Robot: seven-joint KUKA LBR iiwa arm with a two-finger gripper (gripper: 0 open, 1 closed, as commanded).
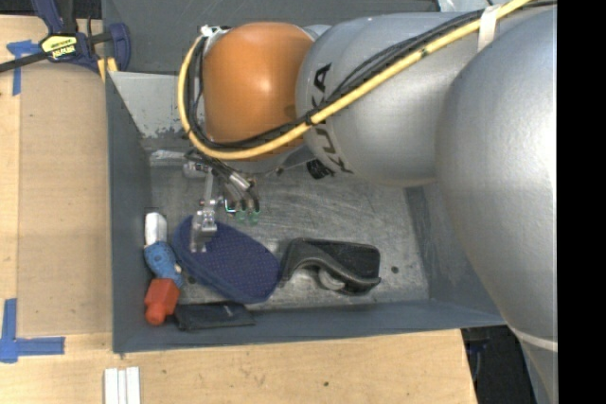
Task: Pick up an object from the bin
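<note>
My gripper hangs below the orange cover in the left half of the bin, open, with nothing between its fingers. One fingertip is at the upper left edge of a dark blue, oval knitted pouch that lies flat on the bin floor. The other fingertip is up and to the right, over bare floor. Left of the pouch lies a small blue and white bottle with a red cap, partly tucked against the pouch.
A black curved strap-like thing lies right of the pouch. A flat black thing sits against the near wall below the pouch. The big silver arm covers the bin's right and back.
</note>
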